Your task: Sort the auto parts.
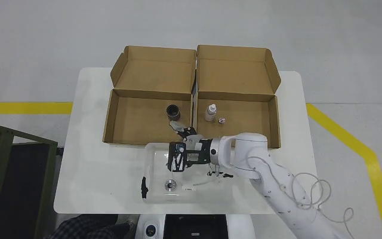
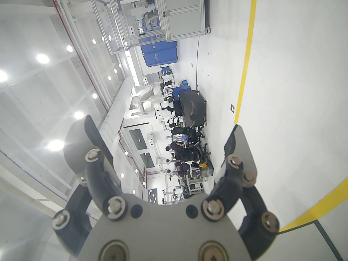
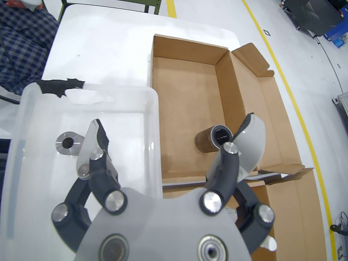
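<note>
Part to sort: a short silver metal cylinder with a centre bore [image 3: 68, 143] stands on the floor of the clear plastic bin [image 3: 158, 142]. Its bore faces up, so its axis is upright.
Other bin contents: a few small dark and white bits [image 1: 215, 174] lie under the arm, too small to name.
Right gripper [image 3: 174, 137]: the fingers are wide apart and hold nothing. It straddles the bin wall, one finger over the bin and the other over the left brown cardboard box [image 3: 187, 96].
Key relation: the silver cylinder sits just outside the bin-side finger [image 3: 95, 137], on the robot's side of the gripper in the top view. The gripper likely has to shift that way before the jaws can bracket its round sides.
Boxes: a dark cylindrical sleeve [image 3: 213, 138] stands upright in the left box. A small white bottle [image 1: 210, 112] stands in the right cardboard box [image 1: 250, 125].
Left gripper [image 2: 163, 142]: the fingers are apart and empty, and it points out at the hall. The right arm is clearly the nearer one.
</note>
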